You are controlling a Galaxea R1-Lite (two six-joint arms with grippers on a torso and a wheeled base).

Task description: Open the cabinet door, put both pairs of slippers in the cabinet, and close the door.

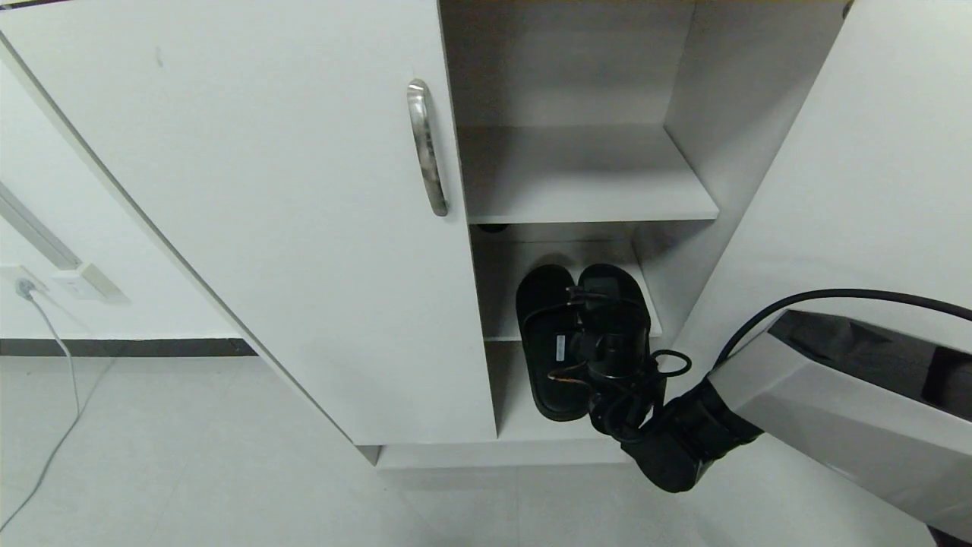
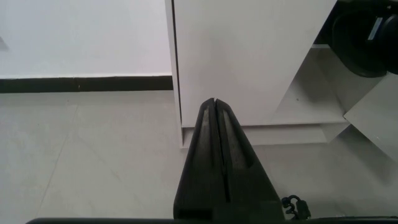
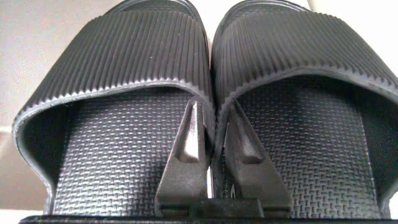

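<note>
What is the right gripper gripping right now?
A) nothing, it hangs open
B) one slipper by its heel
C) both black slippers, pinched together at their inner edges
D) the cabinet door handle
C: the right gripper has one finger inside each of the black slippers, squeezing their adjoining inner edges together.

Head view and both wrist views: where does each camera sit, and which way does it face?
Head view: high on the robot, looking down at the open cabinet; right arm shows.
Left wrist view: low, facing the cabinet's closed door over the shut left end effector.
Right wrist view: behind the right end effector, pinching the black slippers.
Shared: head and right wrist views both show the slippers.
</note>
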